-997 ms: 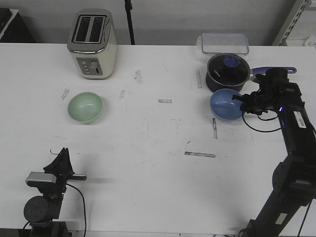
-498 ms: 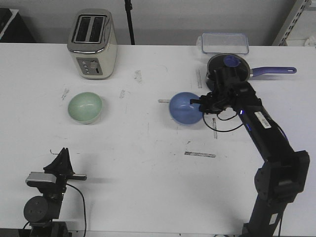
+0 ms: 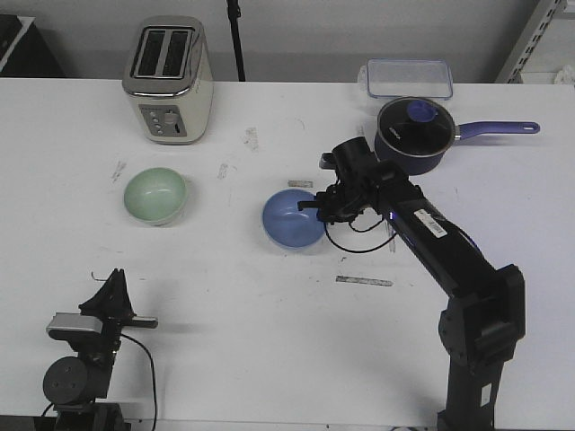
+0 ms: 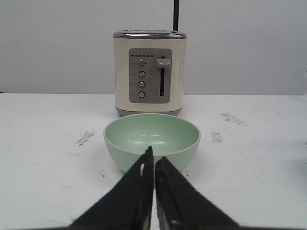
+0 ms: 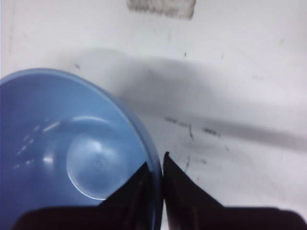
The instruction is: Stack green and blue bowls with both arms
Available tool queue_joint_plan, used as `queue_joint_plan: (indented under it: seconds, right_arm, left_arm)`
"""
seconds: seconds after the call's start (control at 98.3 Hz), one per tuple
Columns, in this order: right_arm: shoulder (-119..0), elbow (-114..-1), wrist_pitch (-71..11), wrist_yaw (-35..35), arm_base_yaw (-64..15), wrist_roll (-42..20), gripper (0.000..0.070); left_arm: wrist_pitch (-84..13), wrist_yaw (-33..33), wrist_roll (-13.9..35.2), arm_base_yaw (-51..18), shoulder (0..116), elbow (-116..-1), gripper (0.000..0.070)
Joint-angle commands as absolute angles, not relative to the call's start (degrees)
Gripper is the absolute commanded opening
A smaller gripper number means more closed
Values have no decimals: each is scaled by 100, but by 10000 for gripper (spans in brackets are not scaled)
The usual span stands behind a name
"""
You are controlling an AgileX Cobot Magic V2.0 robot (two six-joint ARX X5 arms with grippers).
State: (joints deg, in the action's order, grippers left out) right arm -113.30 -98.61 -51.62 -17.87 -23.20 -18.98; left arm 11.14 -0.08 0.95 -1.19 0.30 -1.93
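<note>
The right claw (image 3: 312, 209) pinches the rim of the blue bowl (image 3: 291, 220), while the left claw (image 4: 154, 165) is closed and empty, just before the green bowl (image 4: 151, 139).

Blue bowl (image 5: 62, 153) is cut off at the frame edge.

This looks like a robotics lab set up with kitchen props, not a real kitchen. A broad white bench (image 3: 225, 296) scuffed with marks and bits of tape stands against a bare grey wall. On it sit a cream toaster (image 3: 168, 80), a navy saucepan (image 3: 413, 133) with a glass lid and a clear plastic container (image 3: 408, 77), the toaster well apart from the other two. Metal racking (image 3: 539, 40) shows at the far right corner, and a black pole (image 3: 236, 36) rises behind the bench.
</note>
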Motion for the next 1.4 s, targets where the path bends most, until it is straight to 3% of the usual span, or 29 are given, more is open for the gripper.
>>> queue_joint_plan:
  seconds: [0.0,0.905,0.956,1.078,1.292,1.393]
  right_arm:
    - [-11518,-9961,-5142,-1796,-2366,-1968,12]
    - [-11561,-9588,-4709,-1750,-2443,-1927,19]
    - [-11561,-9588,-4722,-1730,-2443,-1927,46]
    - [-11561,-9588,-4716,-1605,-2443,-1929,186]
    - [-11428,-9590,-4689,-1549,-2429,-1929,228]
    - [-11201,-9590,-4619,-1431,-2403,-1927,312]
  left_arm:
    - [1201,-21,110,-119,19,-67,1]
    - [1199,-21,110,-119,19,-67,1]
    - [1203,-21,110,-119,19,-67,1]
    - [1201,-21,110,-119,19,-67,1]
    - [1203,-21,110,-119,19,-67,1]
    - [1201,-21,110,-119,19,-67,1]
